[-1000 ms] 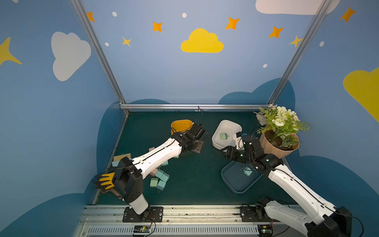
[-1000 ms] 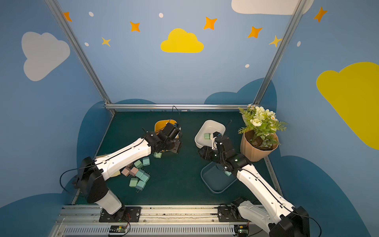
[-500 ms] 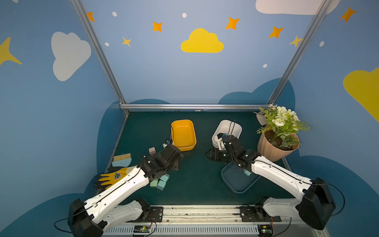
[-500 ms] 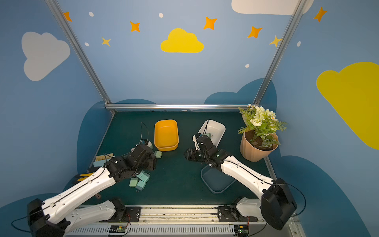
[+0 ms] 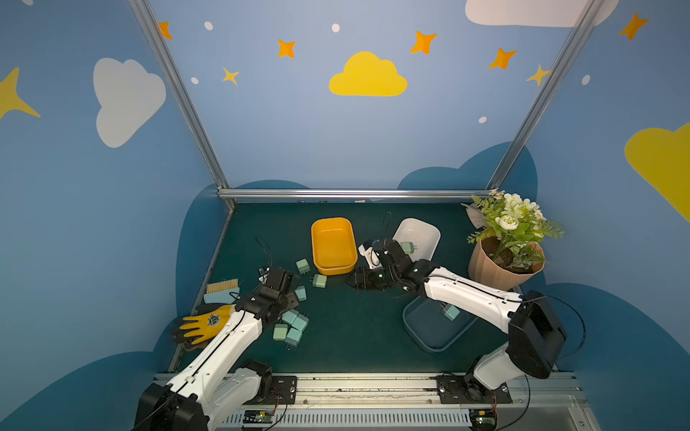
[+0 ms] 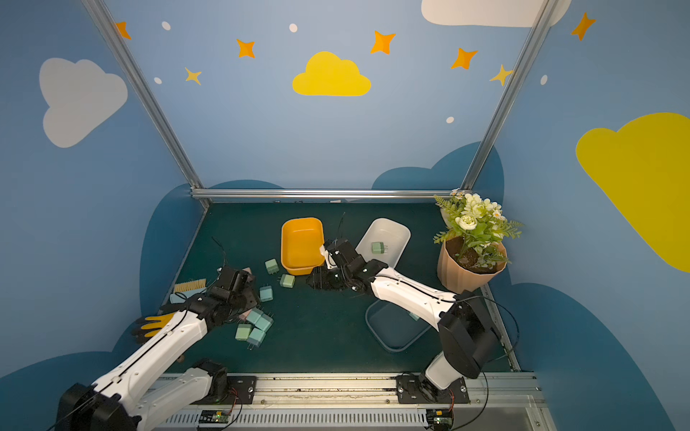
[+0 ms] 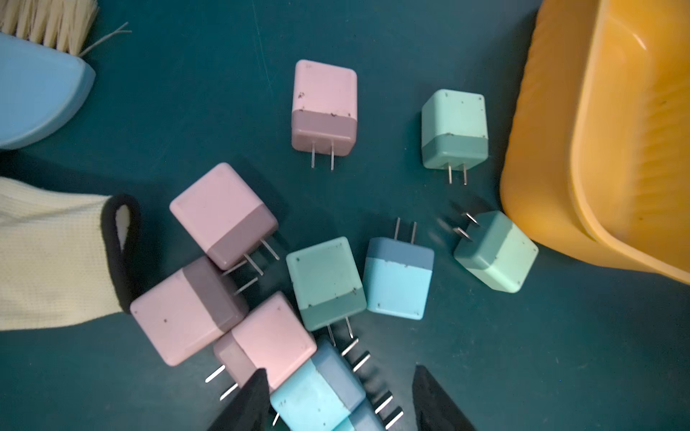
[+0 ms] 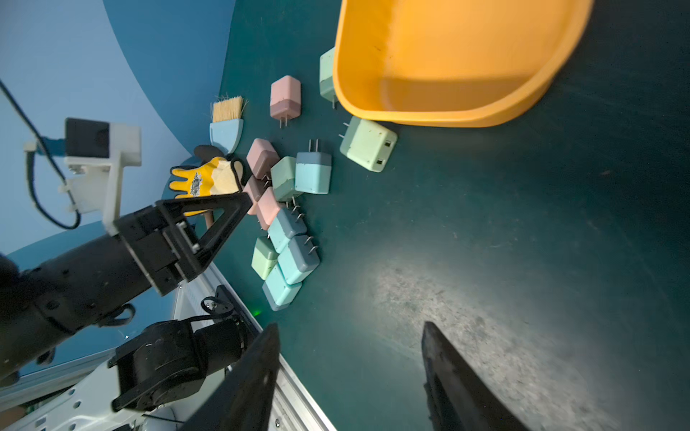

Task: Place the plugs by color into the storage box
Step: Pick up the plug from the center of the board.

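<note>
Left hand point(image 7: 339, 401): black fingers point(image 7: 246, 406) moderately apart, nothing gripped, poised over the pile. Directly below the gap lies a light teal rounded-cube plastic plug point(image 7: 317, 388), on its side on the dark green counter point(image 7: 522, 354). Its long axis slants across the gap, the two metal prongs aim off toward one finger, and a pastel pink plug point(image 7: 269, 336) rests against its flank. Judgement: the pile belongs to the left arm, much the nearer. A wrist turn looks needed to square the fingers to that plug's flat sides, otherwise the pink neighbour gets nudged. Right hand point(image 8: 351, 373): fingers point(image 8: 257, 384) at a similar middling width, empty, low over bare counter. Its nearest candidate is a pale green plug point(image 8: 367, 143) ahead of the fingertips, just beside the wall of the orange-yellow plastic tub point(image 8: 448, 112). The long axis runs roughly parallel to the finger-to-finger line, so a straight closure would meet the prong end. Count on the counter: four pink, four green, four teal. Already binned: one green plug point(image 5: 407, 247) in the white tub point(image 5: 425, 231), one teal plug point(image 5: 450, 312) in the translucent grey-blue tub point(image 5: 425, 332). The orange-yellow tub holds none, presumably awaiting pink. Tubs: three. Bystanders: one straw-bristled brush point(image 5: 222, 293), one yellow work glove point(image 5: 207, 324), one potted plant point(image 5: 507, 246).
</note>
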`<state>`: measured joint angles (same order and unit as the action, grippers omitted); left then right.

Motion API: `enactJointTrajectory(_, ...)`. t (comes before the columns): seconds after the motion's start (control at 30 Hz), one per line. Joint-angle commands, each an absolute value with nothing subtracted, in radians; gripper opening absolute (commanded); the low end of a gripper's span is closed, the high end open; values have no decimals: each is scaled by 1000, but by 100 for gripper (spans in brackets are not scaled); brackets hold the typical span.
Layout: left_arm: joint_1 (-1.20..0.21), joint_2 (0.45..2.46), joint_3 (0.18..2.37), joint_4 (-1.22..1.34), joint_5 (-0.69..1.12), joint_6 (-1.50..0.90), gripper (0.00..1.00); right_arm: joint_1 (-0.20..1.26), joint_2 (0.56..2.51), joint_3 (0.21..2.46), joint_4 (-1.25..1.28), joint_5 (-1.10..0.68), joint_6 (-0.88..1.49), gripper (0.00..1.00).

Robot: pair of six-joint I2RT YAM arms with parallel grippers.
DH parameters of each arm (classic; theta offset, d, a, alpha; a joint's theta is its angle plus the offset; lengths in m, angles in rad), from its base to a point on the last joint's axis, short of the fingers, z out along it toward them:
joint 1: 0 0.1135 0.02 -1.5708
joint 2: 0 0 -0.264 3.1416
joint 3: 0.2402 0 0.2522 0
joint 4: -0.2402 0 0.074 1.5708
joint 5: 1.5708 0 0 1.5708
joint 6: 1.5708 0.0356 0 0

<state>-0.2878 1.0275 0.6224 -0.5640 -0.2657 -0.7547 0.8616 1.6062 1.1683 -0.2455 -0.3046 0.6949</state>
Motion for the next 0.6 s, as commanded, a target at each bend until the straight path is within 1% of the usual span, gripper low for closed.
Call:
enactJointTrajectory(0.0, -238, 1090, 681, -462, -253, -683, 63, 873, 1663, 1272, -268, -352, 677, 62)
enactJointTrajectory(0.1, -193, 1134, 713, -438, -278, -639, 66, 876, 1713, 1333, -290, -353, 662, 62)
enactJointTrajectory(0.23, -141, 1226, 751, -432, -237, -591, 68, 876, 1767, 1374, -293, -343, 661, 62)
enactJointTrajectory(0.33, -128, 1292, 780, -450, -218, -571, 68, 877, 1789, 1385, -274, -343, 664, 62)
enactJointTrajectory(0.4, -118, 1325, 789, -446, -200, -559, 70, 875, 1807, 1396, -261, -347, 667, 62)
enactJointTrajectory(0.5, -100, 1387, 819, -458, -166, -566, 71, 872, 1845, 1448, -263, -363, 663, 62)
enactJointTrajectory(0.57, -95, 1424, 841, -472, -175, -566, 71, 871, 1873, 1483, -270, -373, 657, 62)
